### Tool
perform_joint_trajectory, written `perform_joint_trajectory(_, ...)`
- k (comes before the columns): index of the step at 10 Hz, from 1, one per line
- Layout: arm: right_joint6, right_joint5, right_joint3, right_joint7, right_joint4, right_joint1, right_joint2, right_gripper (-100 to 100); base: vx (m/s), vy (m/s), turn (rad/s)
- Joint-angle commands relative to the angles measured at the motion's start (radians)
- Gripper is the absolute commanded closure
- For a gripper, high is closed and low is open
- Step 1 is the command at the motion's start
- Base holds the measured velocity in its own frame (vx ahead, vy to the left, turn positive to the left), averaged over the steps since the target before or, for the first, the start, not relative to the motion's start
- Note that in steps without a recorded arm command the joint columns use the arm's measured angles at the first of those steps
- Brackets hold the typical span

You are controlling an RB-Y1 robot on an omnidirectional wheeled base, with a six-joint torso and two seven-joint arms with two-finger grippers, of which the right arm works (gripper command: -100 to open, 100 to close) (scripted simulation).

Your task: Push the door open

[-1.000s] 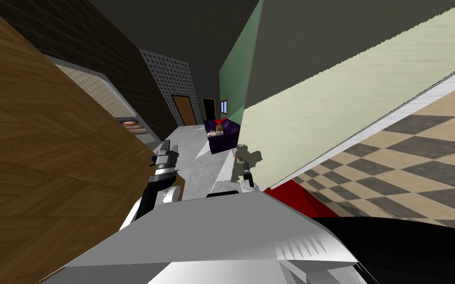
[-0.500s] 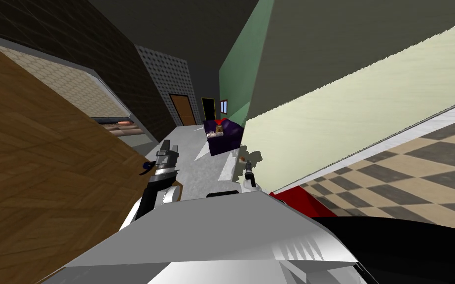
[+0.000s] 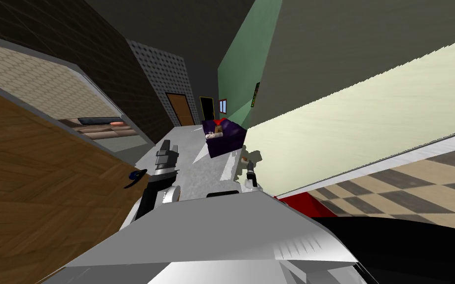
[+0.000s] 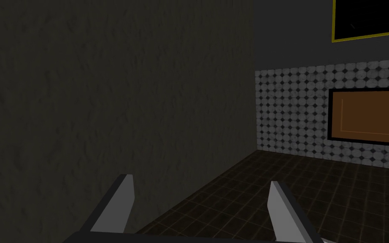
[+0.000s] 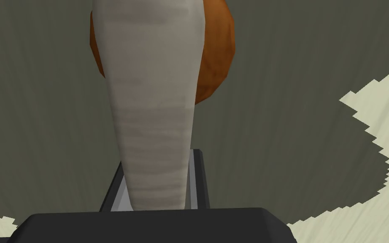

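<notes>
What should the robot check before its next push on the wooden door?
1. Door ajar: the wooden door stands angled to my left and the grey floor shows past its edge: ok.
2. Left end effector free: fingers open, nothing between them: ok.
3. Left end effector touching the door: it sits close to the dark blue door handle, but contact is unclear: cannot tell.
4. Right end effector grip: shut on a pale tapered thing with an orange-brown round end: ok.
5. Way ahead: a purple box stands on the floor farther on; whether it blocks me: cannot tell.
</notes>
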State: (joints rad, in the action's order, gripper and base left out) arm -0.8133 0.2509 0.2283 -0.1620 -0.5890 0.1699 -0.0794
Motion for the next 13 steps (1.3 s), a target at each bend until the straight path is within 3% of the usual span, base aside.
perform_joint_trajectory(1,-0.004,0.014,0.025,-0.010,-0.011,-0.003,-0.012,100,0.218,0.061,-0.063)
perform_joint_trajectory(2,-0.004,0.014,0.025,-0.010,-0.011,-0.003,-0.012,100,0.157,0.025,-0.031)
perform_joint_trajectory(4,-0.006,0.035,0.056,-0.022,-0.011,-0.004,-0.016,100,0.204,0.026,-0.055)
perform_joint_trajectory(6,-0.006,0.035,0.056,-0.022,-0.011,-0.004,-0.016,100,0.106,0.018,-0.024)
perform_joint_trajectory(7,-0.008,0.049,0.076,-0.031,-0.011,-0.005,-0.017,100,0.124,0.025,-0.052)
perform_joint_trajectory(13,-0.011,0.082,0.126,-0.050,-0.011,-0.007,-0.012,100,0.184,0.033,-0.055)
